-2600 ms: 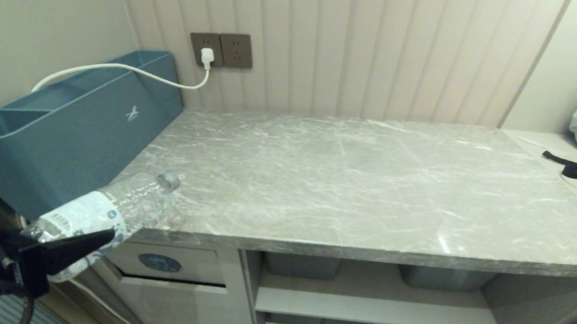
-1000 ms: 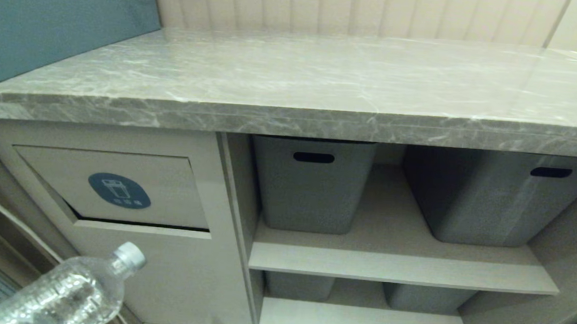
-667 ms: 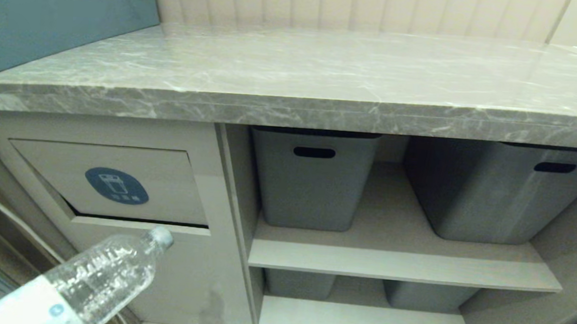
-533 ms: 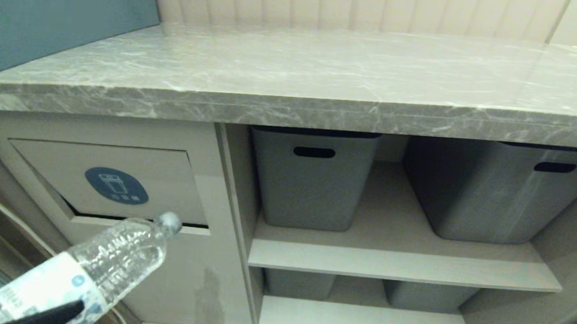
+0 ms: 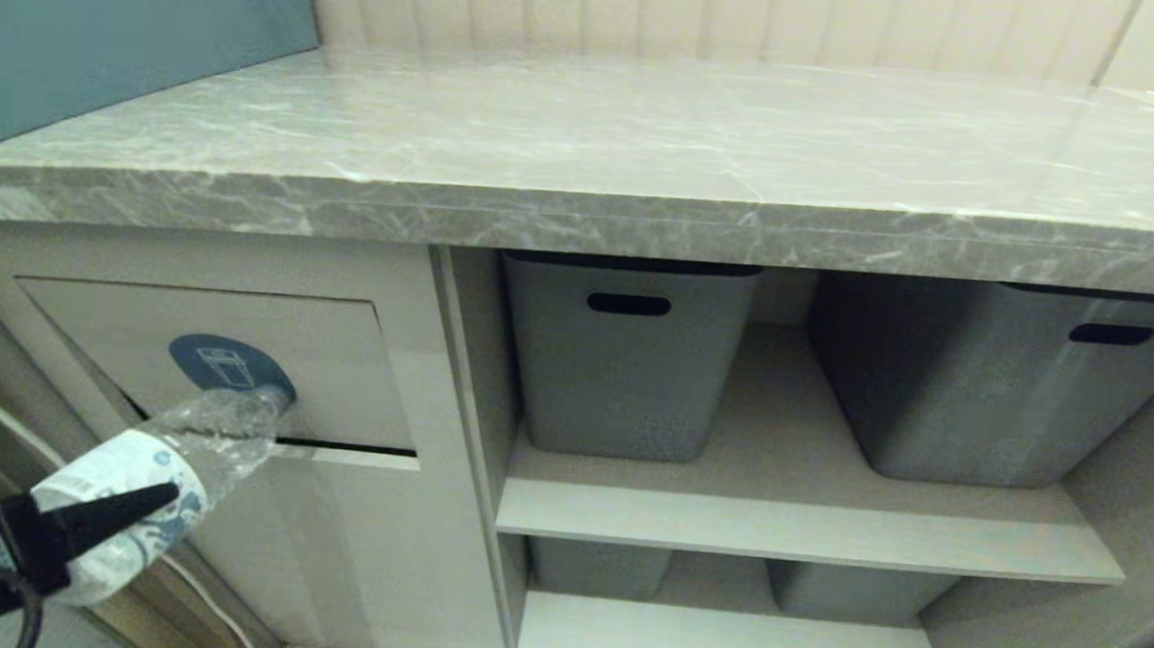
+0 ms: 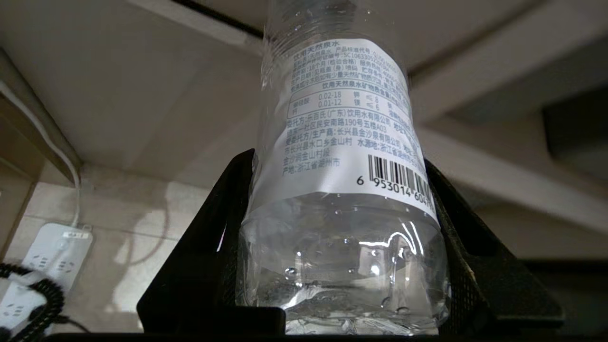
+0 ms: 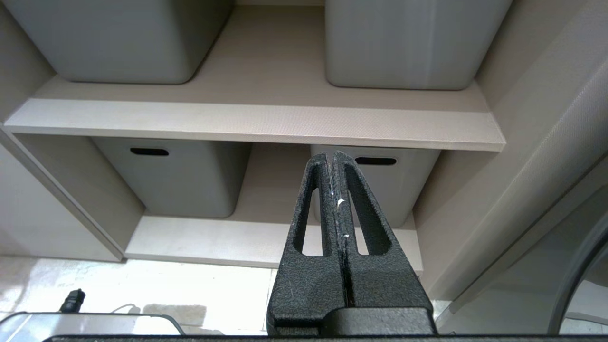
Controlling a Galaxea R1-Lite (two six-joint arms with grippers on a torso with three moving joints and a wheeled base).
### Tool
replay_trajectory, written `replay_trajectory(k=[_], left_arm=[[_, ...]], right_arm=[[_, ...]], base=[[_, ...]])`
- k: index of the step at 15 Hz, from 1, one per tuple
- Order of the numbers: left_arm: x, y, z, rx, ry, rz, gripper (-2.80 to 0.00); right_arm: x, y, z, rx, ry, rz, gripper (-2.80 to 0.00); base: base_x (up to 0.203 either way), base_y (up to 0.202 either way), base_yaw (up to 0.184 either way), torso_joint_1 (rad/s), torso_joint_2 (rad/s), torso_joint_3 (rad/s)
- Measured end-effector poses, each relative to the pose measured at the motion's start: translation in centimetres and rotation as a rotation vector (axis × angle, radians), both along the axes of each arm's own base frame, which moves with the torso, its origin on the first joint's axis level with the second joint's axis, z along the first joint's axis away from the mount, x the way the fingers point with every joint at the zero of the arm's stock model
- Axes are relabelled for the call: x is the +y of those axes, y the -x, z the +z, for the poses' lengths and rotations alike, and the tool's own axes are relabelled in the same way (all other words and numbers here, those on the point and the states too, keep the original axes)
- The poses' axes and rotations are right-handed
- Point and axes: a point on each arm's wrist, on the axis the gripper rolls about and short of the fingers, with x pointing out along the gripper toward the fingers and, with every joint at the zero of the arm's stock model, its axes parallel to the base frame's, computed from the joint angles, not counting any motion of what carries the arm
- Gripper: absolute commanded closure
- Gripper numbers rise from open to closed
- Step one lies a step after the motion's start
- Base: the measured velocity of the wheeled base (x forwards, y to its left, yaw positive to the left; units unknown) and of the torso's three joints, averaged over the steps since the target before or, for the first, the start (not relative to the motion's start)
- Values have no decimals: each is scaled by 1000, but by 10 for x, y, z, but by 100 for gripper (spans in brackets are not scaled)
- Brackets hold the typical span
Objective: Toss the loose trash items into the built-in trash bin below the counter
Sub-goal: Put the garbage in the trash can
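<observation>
Now our left hand (image 5: 73, 534) sits at seven o'clock in the head view, fingers closed around the lower body of the water bottle (image 5: 157, 469). The bottle points up toward two o'clock, cap end at the dark gap along the lower edge of the trash bin flap (image 5: 334, 369), below the tabletop (image 5: 589, 134).

To do this well, we judge: push the neck square against the flap so it swings inward, run the bottle well through the slot, then let go; release too soon and it could drop to the floor.

Our right hand (image 7: 335, 161) is parked, fingers pressed together, empty, facing the grey tubs (image 7: 180, 175).

Writing: wrap label (image 6: 342, 128) in Chinese print, barcode beginning 6 953014. Blue sticker (image 5: 219, 362) shows a bin icon; its caption is unreadable.
</observation>
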Motion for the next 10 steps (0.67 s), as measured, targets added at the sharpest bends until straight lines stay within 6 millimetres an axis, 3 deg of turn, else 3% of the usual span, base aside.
replay_trajectory(k=[10], left_arm=[[14,-84,-13,-20,301,138,0]], right_arm=[[0,0,0,0,0,0,0]], base=[[0,0,0,0,0,0]])
